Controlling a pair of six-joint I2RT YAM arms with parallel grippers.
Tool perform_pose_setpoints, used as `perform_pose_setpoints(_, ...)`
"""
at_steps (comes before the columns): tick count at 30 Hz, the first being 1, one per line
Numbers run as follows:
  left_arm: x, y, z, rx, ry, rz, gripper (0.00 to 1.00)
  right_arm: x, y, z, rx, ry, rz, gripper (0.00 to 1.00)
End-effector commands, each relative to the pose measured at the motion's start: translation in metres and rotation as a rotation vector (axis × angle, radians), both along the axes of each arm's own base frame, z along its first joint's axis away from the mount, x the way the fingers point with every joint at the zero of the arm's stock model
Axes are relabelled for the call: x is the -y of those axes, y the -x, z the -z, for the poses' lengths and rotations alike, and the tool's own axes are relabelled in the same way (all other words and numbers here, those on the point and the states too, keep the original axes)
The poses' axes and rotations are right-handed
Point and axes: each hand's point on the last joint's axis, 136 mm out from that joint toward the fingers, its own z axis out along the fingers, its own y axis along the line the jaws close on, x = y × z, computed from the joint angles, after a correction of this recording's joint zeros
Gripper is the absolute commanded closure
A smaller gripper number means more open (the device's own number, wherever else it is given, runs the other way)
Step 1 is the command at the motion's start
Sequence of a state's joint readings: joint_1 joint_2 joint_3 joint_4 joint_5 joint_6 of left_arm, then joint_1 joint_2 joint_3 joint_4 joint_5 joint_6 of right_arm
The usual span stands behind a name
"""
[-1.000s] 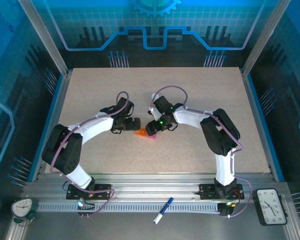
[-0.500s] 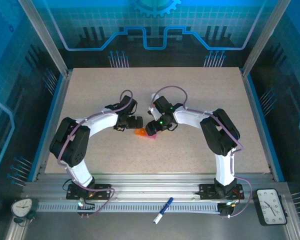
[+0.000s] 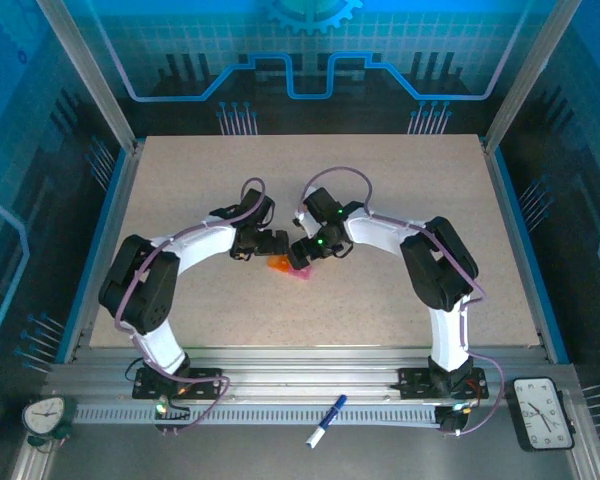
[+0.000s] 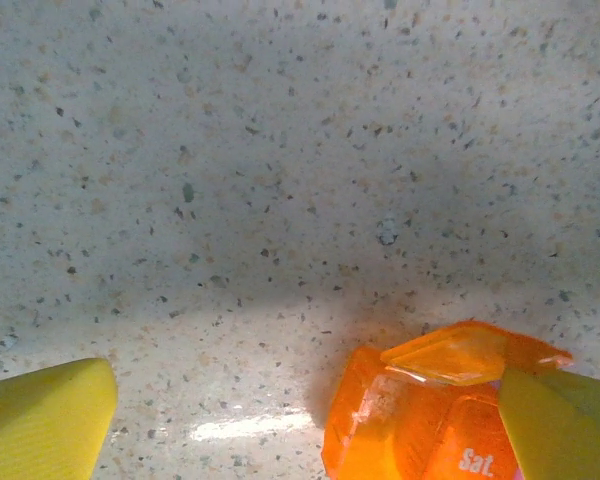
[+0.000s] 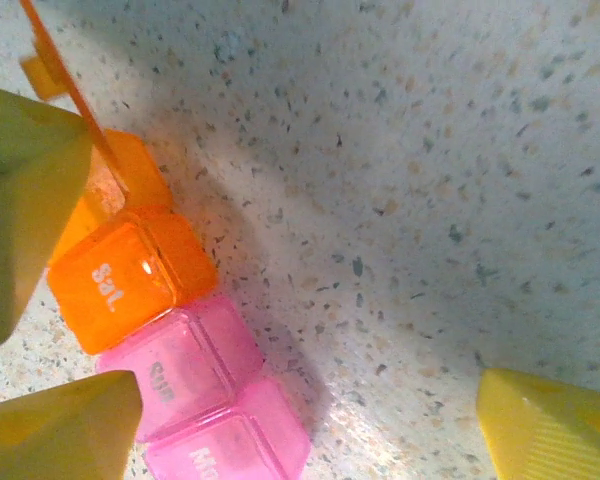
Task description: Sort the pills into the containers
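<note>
1. Where the two arms meet at mid-desk in the top view, the containers [image 3: 289,267] lie flat on the desk [image 3: 400,180], between the left claw [image 3: 275,246] and the right claw [image 3: 302,256]. The step in hand looks like opening the cells for filling, so one claw should brace the strip while the other works the lids. The long axis runs roughly left to right, with the orange half toward the left arm. The pink half points toward the right arm and sits slightly nearer the bases.

2. In the left wrist view, the left claw [image 4: 305,415] is spread wide and pinches nothing. One finger is over bare desk. The other overlaps the orange end [image 4: 410,420], and whether it touches I cannot tell. The end cell's lid [image 4: 470,352] is raised, while the cell marked "Sat." is closed. This claw is probably best used as a stop against that end, because so light a strip will likely skid if pushed along its length.

3. In the right wrist view, the right claw [image 5: 300,425] is also spread and empty. The strip [image 5: 160,330] lies just beside one of its fingers [image 5: 60,430], well apart from the other. The strip slants from orange at upper left to pink at lower right, and the open lid [image 5: 68,85] stands nearly upright. A further yellow finger [image 5: 20,220], by my reading the left claw's, is at the orange end. The next lid wants a gentle upward lift at its free edge, approached across the short axis.
</note>
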State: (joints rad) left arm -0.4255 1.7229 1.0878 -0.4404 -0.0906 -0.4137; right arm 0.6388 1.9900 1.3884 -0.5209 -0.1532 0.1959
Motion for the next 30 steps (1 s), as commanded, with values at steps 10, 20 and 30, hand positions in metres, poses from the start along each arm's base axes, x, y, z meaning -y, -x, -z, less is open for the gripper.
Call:
perform_pose_setpoints(10,0.018,0.007,-0.031,0.081,0.162,0.042,0.01,0.045,-0.006,-0.051,0.057,-0.062,0.109,0.05)
perform_pose_setpoints(20,0.037,0.022,-0.017,0.089,0.23,0.102,0.01,0.049,0.041,-0.026,0.01,-0.037,0.091,0.03)
perform_pose_setpoints(30,0.051,0.023,-0.009,0.074,0.234,0.132,0.01,0.041,0.058,0.003,-0.022,0.004,0.08,0.0)
